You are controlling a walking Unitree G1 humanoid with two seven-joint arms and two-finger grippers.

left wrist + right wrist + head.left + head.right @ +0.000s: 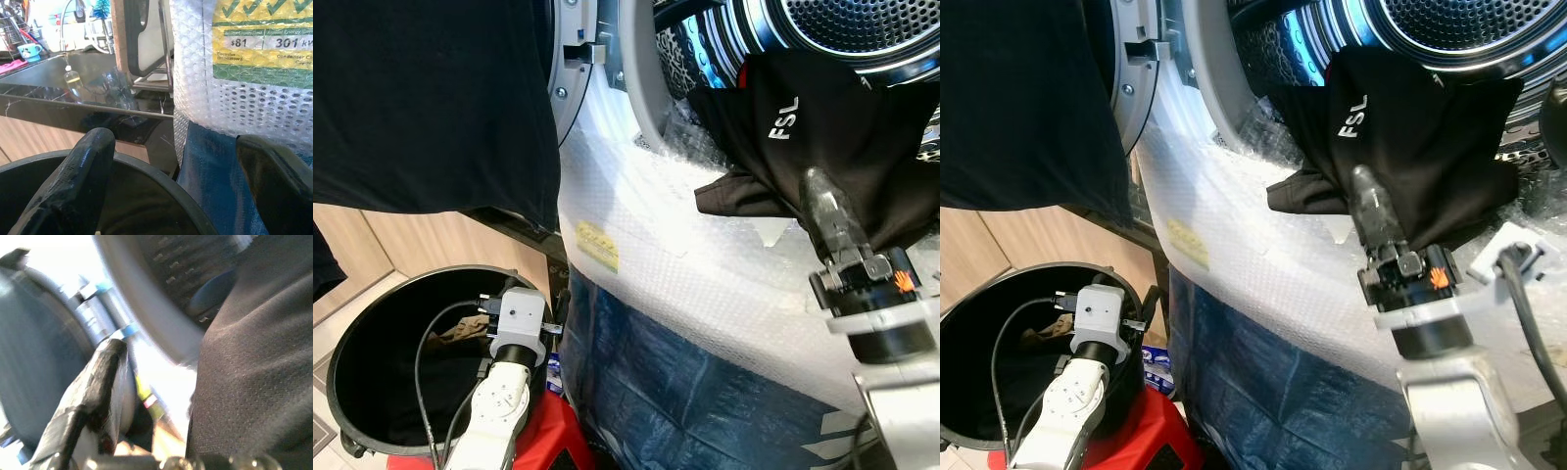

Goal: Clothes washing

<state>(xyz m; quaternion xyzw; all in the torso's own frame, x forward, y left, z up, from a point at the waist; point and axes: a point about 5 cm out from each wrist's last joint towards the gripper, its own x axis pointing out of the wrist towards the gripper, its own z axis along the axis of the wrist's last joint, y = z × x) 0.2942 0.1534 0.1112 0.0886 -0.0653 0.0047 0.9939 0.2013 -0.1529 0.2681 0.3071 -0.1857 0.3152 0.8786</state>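
Looking down at the front of the washing machine (705,294), you see it wrapped in bubble wrap with a blue plastic sheet below, its round opening up at the top with the perforated steel drum (862,29) behind it. Your right gripper (1363,186) reaches up to the lip of that opening and sits against a black shirt (822,147) printed with white letters "FSL"; the shirt drapes out of the drum mouth and hangs over the bubble-wrapped front. In the right wrist view the dark knit fabric covers one side of the picture and one black finger (98,382) stands beside it, but you cannot tell from these pictures whether the fingers are pinched on the cloth or merely resting on it. Your left gripper (176,186) hangs low over the rim of a black round laundry bin (372,323) that stands on the floor just beside the machine, next to something red; its two fingers stand well apart with nothing between them. Inside the bin lies a brownish piece of cloth (460,336). Another large black garment (431,98) hangs across the upper left of your head view, in front of the open machine door (582,49).
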